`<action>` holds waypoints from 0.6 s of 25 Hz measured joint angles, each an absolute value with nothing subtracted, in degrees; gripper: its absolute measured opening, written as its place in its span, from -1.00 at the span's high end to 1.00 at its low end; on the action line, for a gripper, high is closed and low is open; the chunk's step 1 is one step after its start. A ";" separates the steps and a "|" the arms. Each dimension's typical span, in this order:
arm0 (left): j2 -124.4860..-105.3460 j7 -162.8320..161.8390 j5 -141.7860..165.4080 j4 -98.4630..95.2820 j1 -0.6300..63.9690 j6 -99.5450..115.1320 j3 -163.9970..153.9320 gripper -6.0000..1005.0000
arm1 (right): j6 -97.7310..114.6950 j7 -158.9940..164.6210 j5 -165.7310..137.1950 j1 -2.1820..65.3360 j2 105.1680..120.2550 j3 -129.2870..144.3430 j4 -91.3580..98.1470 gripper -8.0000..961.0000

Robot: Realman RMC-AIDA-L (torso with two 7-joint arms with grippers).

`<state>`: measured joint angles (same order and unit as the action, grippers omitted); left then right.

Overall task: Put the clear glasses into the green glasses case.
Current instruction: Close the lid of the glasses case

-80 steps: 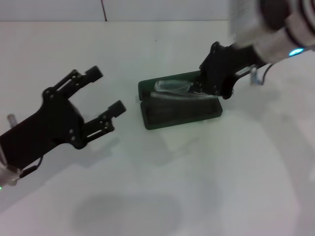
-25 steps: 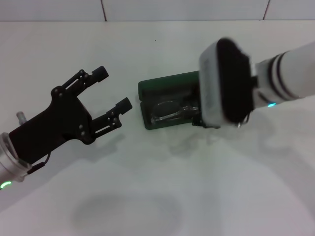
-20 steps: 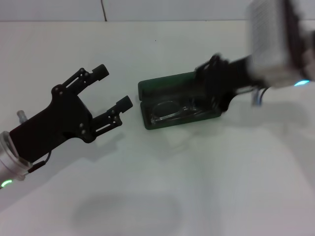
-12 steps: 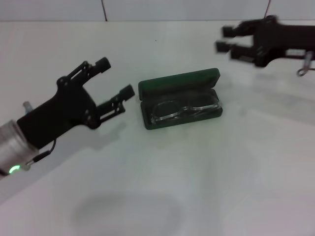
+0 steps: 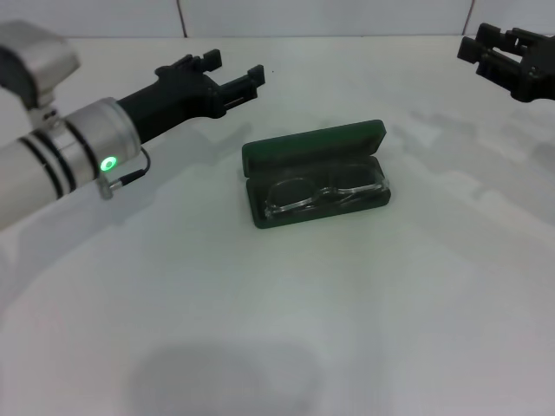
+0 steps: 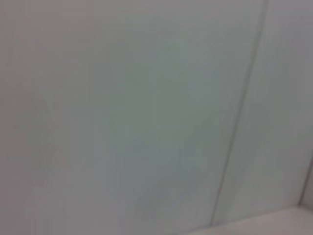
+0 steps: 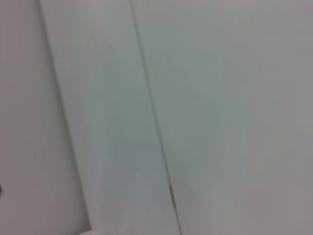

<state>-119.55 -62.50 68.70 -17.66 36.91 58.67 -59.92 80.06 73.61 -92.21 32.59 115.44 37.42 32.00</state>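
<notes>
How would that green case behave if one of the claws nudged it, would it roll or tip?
Probably neither: the green glasses case lies flat and open on the white table, so it would likely slide. Its raised lid might swing shut. The clear glasses inside look thin and could rattle.

No text, label or number can be read anywhere.
</notes>
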 joint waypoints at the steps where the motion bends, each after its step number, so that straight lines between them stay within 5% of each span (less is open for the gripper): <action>1: -119.55 -63.59 69.82 -17.51 37.93 56.76 -59.98 -0.67 | 79.61 72.92 -91.66 32.44 115.53 37.27 31.35 0.19; 15: -120.44 -69.83 77.20 -13.39 47.74 46.83 -65.91 -0.67 | 78.64 70.87 -90.68 31.87 115.59 37.66 29.06 0.17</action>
<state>-120.44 -69.83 77.20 -13.39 47.74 46.83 -65.91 78.64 70.87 -90.68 31.87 115.59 37.67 29.06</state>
